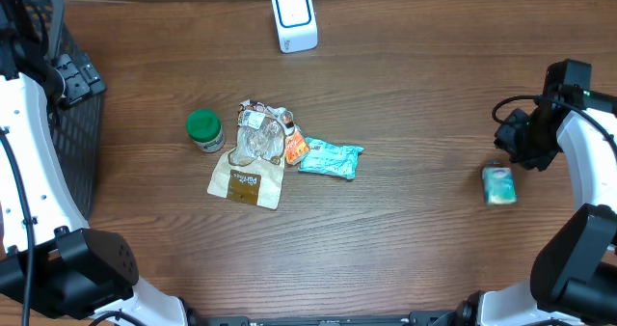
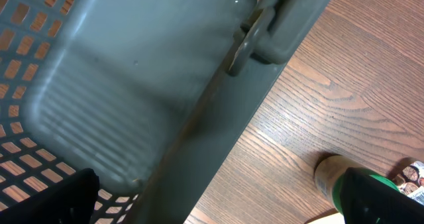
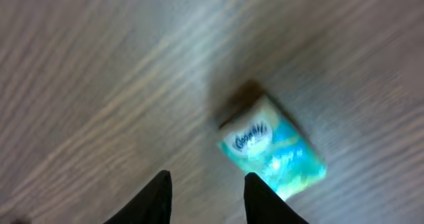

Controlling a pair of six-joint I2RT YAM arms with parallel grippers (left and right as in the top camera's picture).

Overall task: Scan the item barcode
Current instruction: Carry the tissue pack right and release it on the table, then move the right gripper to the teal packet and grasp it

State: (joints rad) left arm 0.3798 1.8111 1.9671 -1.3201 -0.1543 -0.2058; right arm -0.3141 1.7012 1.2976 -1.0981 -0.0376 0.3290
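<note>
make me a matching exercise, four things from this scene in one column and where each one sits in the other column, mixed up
Things
1. white scanner
2. green-lidded jar
3. small teal pack
4. dark basket

Places
A. far left side
B. alone on the right, just by the right gripper
C. back centre, on its own
D. just left of the pile of packets in the middle

Pairs: 1-C, 2-D, 3-B, 4-A
</note>
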